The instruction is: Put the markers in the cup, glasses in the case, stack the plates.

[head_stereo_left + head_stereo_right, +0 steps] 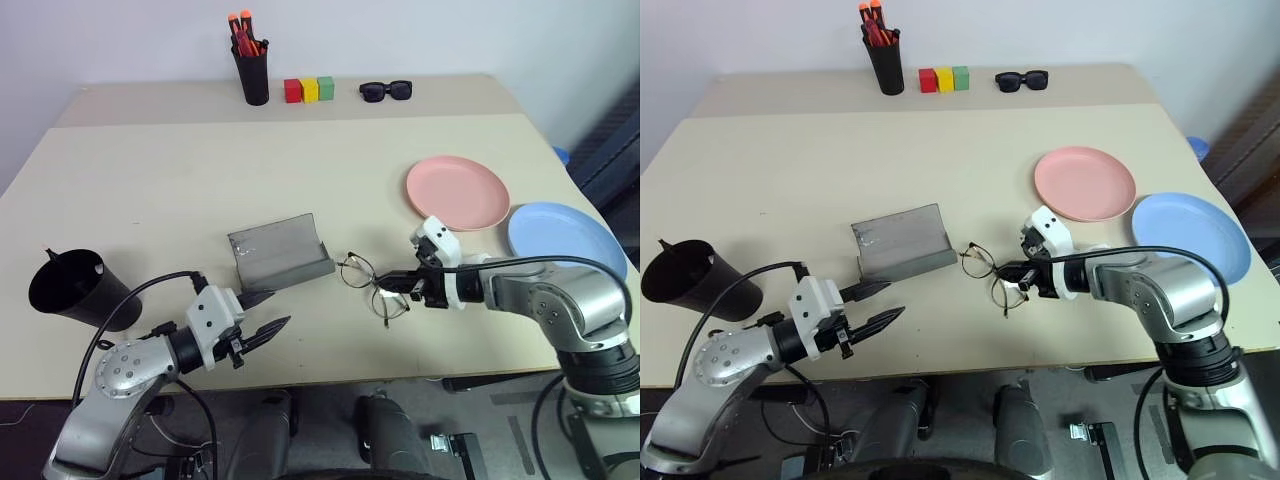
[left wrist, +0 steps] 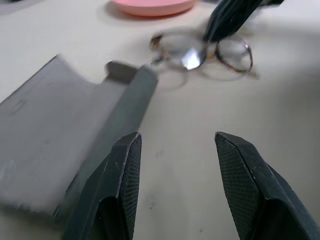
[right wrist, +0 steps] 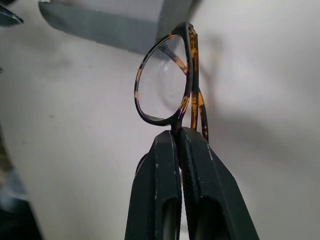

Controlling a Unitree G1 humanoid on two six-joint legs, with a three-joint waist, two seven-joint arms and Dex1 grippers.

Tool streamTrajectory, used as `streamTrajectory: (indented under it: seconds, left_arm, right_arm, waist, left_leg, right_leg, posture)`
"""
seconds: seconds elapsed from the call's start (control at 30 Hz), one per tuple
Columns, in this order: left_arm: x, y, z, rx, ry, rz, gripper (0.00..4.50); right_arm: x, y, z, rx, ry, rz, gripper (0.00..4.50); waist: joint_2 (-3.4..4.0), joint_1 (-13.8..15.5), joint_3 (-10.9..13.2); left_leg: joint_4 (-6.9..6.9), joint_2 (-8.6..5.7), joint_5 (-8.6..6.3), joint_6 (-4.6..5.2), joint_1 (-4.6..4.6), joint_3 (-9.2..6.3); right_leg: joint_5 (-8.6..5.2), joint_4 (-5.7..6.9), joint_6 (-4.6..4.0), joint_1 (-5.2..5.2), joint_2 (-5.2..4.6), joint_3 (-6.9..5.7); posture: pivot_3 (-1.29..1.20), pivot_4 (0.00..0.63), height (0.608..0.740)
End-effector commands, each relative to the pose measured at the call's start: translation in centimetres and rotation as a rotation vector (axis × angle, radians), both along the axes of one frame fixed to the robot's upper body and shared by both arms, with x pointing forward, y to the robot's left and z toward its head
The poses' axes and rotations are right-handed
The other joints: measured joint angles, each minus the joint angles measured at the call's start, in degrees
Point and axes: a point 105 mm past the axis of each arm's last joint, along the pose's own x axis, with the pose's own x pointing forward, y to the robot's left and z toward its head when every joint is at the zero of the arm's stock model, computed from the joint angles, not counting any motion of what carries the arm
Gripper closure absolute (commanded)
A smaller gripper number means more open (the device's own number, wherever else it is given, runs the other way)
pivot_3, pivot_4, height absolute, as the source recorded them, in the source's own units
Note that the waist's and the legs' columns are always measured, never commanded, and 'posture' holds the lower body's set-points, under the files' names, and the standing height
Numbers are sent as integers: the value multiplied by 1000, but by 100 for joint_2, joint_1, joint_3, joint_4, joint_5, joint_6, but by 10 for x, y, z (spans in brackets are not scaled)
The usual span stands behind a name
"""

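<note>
The thin wire-rimmed, tortoiseshell-flecked glasses (image 1: pixel 372 286), at the centre of the frame, were pinched at the frame by the right gripper (image 3: pixel 179 136), its black fingers closed tight on the rim. The grey hard-shell case (image 1: pixel 277 253) lay open just left of them, lid raised. The left gripper (image 2: pixel 177 150), at lower left, was held part-open and empty before the case. For a clean placement, the glasses would best be carried low, folded arms aligned with the tray's length, and released only once seated.
</note>
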Motion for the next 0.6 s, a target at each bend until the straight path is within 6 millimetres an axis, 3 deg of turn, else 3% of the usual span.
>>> streamTrajectory:
  seconds: [0.03,0.13,0.3,0.43,0.6]
  left_arm:
    - [-3,5,10,-66,-42,63,2114]
    - [-4,13,8,-125,-27,138,2114]
    - [-12,28,-10,-108,-6,211,2114]
    - [-18,32,-16,-105,-17,232,2114]
    - [-28,35,-26,-91,-24,253,2114]
  right_arm:
    - [0,31,46,-14,-273,211,4442]
    - [7,56,57,-54,-401,329,4442]
    - [22,128,54,-38,-477,557,4442]
    - [42,146,31,-118,-518,616,4442]
    - [48,141,11,-166,-475,693,4442]
  waist:
    - [1,-7,-1]
    - [-1,4,-4]
    - [1,-31,-4]
    - [-1,31,-5]
    - [-2,11,-6]
  left_leg:
    - [-2,5,0,0,1,2]
    - [-6,19,-5,-7,5,1]
    - [-7,18,-1,-1,5,8]
    - [-13,18,-1,-3,5,2]
    - [-10,13,-9,-16,5,5]
  right_leg:
    - [1,-1,-2,-1,3,-1]
    - [6,-10,-10,2,13,-8]
    - [12,-14,-17,-3,13,-5]
    - [12,-16,-17,-25,16,-12]
    - [14,-18,-18,-23,14,-10]
  posture:
    - [0,150,740]
    - [0,150,740]
    - [0,150,740]
    - [0,150,740]
    - [0,150,740]
